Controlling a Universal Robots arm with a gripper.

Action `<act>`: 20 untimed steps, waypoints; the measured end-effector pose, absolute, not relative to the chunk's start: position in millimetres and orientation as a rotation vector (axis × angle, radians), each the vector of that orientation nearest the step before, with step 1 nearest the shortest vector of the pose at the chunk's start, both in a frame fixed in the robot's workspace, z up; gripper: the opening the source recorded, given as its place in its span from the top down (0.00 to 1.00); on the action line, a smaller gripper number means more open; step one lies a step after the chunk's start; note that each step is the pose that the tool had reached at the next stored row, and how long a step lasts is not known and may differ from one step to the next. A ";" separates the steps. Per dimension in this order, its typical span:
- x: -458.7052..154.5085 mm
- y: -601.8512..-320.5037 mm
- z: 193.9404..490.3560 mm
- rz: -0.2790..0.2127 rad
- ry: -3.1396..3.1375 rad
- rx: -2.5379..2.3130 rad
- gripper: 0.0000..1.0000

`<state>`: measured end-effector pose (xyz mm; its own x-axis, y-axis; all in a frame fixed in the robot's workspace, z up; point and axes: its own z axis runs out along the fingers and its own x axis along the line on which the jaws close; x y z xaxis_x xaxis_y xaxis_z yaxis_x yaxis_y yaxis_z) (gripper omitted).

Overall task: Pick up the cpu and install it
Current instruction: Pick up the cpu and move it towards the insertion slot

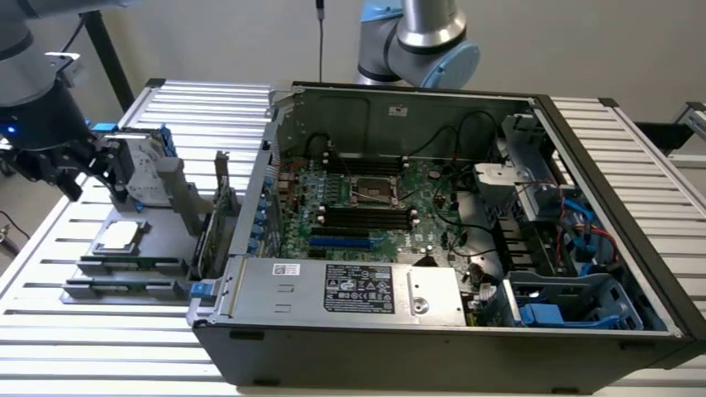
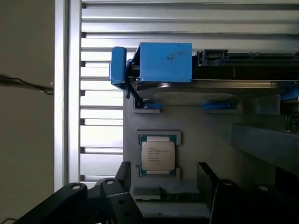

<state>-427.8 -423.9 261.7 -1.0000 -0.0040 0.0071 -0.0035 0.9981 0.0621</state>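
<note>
- The cpu lies flat in a grey tray on the tabletop, to the exterior view's left of the open computer case.
- The jaws hang above it, spread wide and empty.
- Nothing is done yet: the pickup and the fitting onto the motherboard both remain.

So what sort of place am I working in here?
Probably a robotics lab bench set up for PC assembly: an open computer case with its motherboard exposed sits on a slatted aluminium table, and the cpu lies in a grey fixture tray beside it.
</note>
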 end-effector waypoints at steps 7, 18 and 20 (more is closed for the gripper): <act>-429.2 -423.9 249.0 -0.098 -3.133 0.006 0.32; -429.7 -424.8 229.0 -0.097 -3.133 0.006 0.32; -429.7 -425.2 225.3 -0.097 -3.133 0.006 0.32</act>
